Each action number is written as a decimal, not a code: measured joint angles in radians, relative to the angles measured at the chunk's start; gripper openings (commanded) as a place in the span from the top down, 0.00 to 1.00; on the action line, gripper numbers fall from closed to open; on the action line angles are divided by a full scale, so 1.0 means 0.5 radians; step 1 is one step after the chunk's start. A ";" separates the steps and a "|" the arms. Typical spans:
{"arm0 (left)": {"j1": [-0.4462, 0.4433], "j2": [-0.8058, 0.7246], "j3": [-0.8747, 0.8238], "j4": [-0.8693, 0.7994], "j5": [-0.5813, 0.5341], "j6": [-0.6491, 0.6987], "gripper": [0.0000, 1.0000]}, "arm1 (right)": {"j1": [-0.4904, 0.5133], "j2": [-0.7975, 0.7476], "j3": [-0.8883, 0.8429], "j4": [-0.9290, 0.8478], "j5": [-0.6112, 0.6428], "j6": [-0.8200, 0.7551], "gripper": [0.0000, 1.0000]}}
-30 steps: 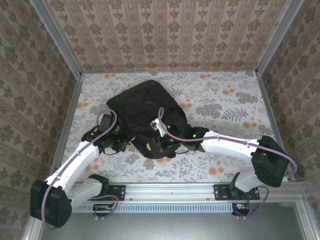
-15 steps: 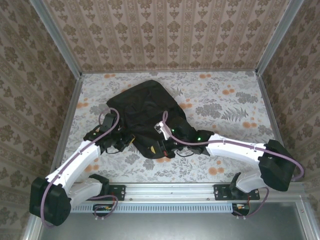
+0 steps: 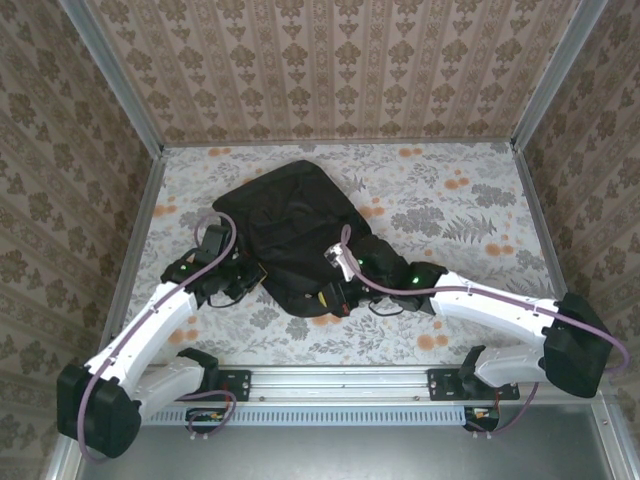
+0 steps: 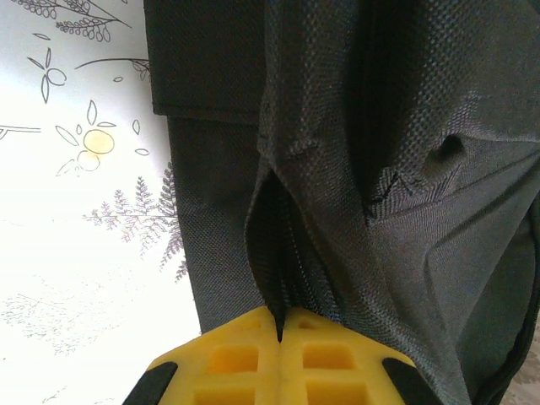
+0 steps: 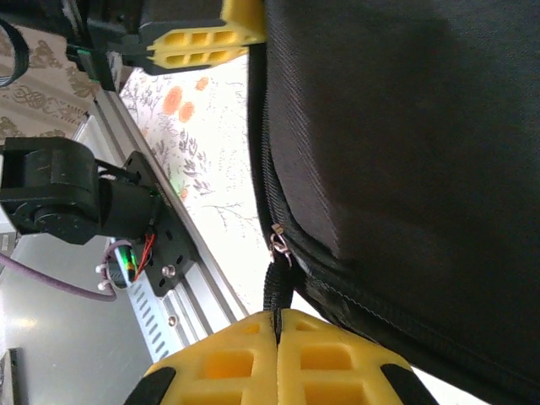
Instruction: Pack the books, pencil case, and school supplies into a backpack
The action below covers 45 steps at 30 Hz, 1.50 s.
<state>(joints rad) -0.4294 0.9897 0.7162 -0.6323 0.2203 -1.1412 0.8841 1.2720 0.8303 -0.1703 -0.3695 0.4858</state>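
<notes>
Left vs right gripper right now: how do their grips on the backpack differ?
Left gripper pinches a raised fabric fold; right gripper pinches a thin black strip by the metal zip slider. Left gripper sits at the backpack's left side, right gripper at its near edge. Both are shut on the backpack.

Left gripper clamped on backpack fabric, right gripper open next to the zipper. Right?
No. The right gripper isn't open: the right wrist view shows its yellow fingers shut on the backpack at its zipper edge, just under the metal pull. The left gripper is clamped on backpack fabric, as stated.
</notes>
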 measured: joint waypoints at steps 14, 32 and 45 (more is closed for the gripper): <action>0.187 -0.127 0.011 -0.161 0.042 0.214 1.00 | -0.164 -0.028 0.010 -0.133 -0.129 -0.047 1.00; 0.369 -0.027 0.087 -0.253 0.146 0.563 1.00 | -0.303 0.223 0.246 -0.272 -0.409 -0.012 1.00; 0.375 0.041 0.153 -0.293 0.074 0.722 1.00 | -0.208 0.730 0.571 -0.235 -0.807 0.355 1.00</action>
<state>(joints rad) -0.2417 1.0103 0.7929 -0.7788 0.2573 -0.7803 0.7803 1.6371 1.1160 -0.2878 -0.7731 0.6632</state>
